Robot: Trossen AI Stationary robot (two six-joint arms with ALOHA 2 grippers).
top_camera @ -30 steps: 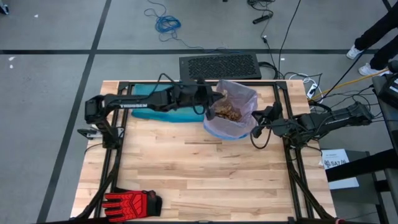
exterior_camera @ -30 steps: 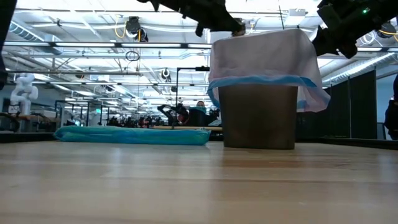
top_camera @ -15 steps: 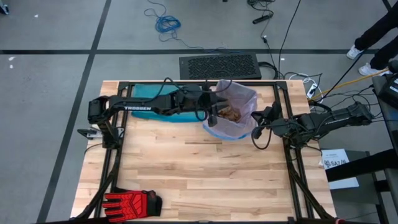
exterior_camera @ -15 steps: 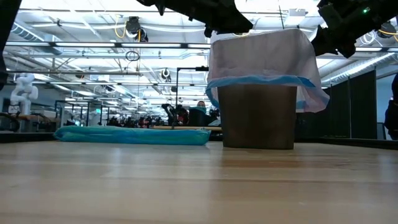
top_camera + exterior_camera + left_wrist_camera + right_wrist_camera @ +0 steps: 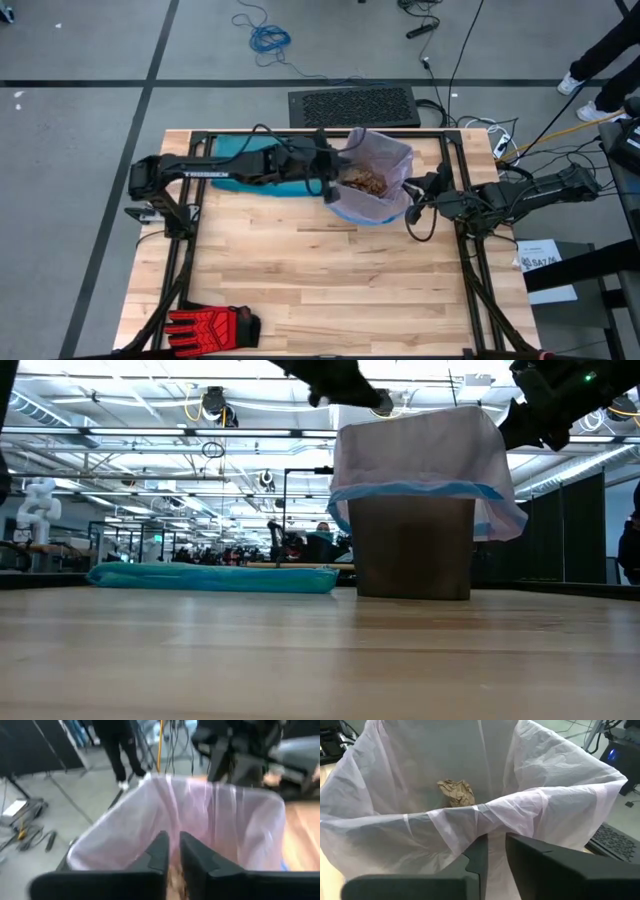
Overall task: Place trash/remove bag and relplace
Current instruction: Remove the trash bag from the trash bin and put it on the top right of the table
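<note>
The pale lilac bag with a blue rim lines a brown bin at the table's far middle. Its top is folded down over the bin's outside. Brown paper trash lies inside the bag, and one wad shows in the right wrist view. My left gripper hovers just above the bag's left rim, its fingers close together with nothing between them. My right gripper is slightly open at the bag's right rim. A teal-green bag lies flat on the table left of the bin. My right gripper holds its two fingers a little apart at the bag's right rim, coming from the table's right and slanting a little downward. The film's creases run together toward the fingers. The bag stays draped over the bin.
A red-and-black glove lies at the near left corner. A black grille panel sits beyond the far edge. Bare wood stretches across the table's middle and near side. A person's legs show on the floor at the far right.
My left gripper has swung a little toward the table's near and left side along the bag's left rim. Its fingers stood apart over the bag half a second ago and are close together now. The bag and bin have kept still.
</note>
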